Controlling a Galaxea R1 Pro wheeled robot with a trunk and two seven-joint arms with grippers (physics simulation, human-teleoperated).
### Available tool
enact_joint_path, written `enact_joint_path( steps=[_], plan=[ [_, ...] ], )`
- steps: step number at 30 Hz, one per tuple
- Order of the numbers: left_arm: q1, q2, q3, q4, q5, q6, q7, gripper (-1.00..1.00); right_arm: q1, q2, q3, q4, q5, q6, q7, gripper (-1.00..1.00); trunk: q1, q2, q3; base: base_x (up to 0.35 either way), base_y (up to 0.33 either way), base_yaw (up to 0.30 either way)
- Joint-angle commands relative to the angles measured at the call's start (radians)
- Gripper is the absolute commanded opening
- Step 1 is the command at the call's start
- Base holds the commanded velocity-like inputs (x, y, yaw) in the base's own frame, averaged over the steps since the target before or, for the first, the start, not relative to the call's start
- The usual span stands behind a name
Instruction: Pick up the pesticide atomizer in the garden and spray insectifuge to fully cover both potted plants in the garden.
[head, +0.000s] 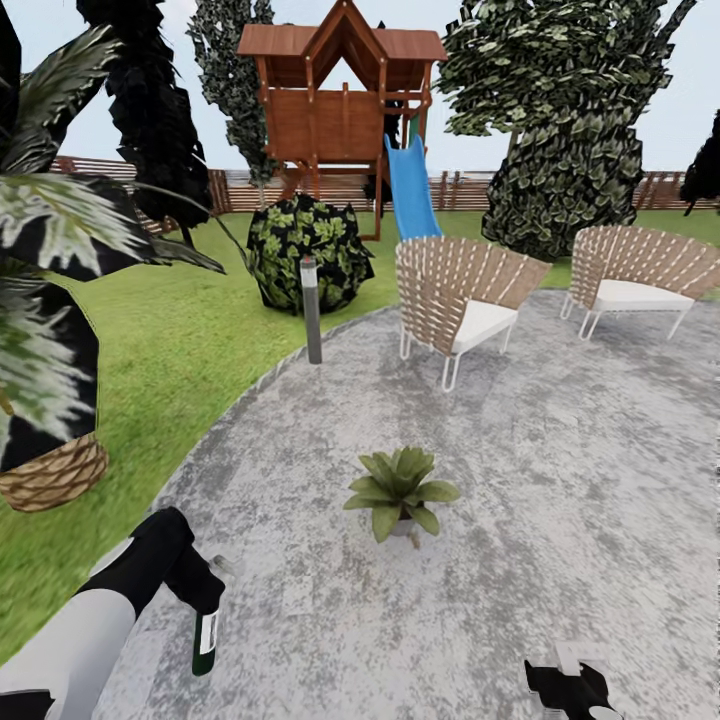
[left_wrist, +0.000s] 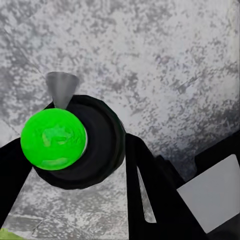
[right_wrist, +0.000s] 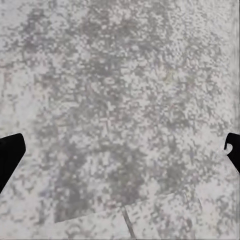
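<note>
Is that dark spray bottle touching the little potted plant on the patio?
Apart. In the head view, the pesticide atomizer hangs from the left gripper, with bare grey paving between it and the potted plant.

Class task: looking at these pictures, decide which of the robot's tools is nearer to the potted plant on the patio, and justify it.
Left, slightly. The left tool, holding the pesticide atomizer, sits nearer the potted plant than the right tool, which is low at the frame's bottom edge.

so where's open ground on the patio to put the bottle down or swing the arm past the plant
Bare paving lies between the potted plant and the left gripper holding the pesticide atomizer, and on the wide stretch from the plant toward the right gripper. More open paving sits between the plant and the wicker chairs. It is crowded along the lawn edge: palm basket, bollard lamp, bush.
</note>
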Motion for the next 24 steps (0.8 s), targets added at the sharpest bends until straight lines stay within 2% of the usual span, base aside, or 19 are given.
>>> enact_joint_path(
  steps=[1, 7, 18, 24],
  plan=[
    [0.0, -0.001, 0.003, -0.002, -0.009, 0.007, -0.009, -1.0, 0.0, 0.0, 0.008, -0.001, -0.005, -0.001, -0.004, 1.0, 0.0, 0.0, 0.0, 0.338, 0.0, -0.257],
    [0.0, 0.002, 0.005, -0.002, -0.01, 0.005, -0.009, -1.0, 0.0, 0.001, 0.008, -0.001, -0.005, -0.001, -0.004, 1.0, 0.0, 0.0, 0.004, 0.338, 0.0, -0.244],
    [0.001, 0.009, 0.006, -0.002, -0.01, 0.004, -0.009, -1.0, 0.0, 0.005, 0.008, -0.001, -0.005, -0.001, -0.004, 1.0, 0.0, 0.0, 0.004, 0.338, -0.011, -0.02],
    [0.001, 0.007, 0.007, -0.002, -0.01, 0.003, 0.026, -1.0, 0.0, 0.005, 0.008, -0.001, -0.005, -0.001, -0.004, 1.0, 0.0, 0.0, 0.007, 0.338, 0.0, -0.208]
  ],
)
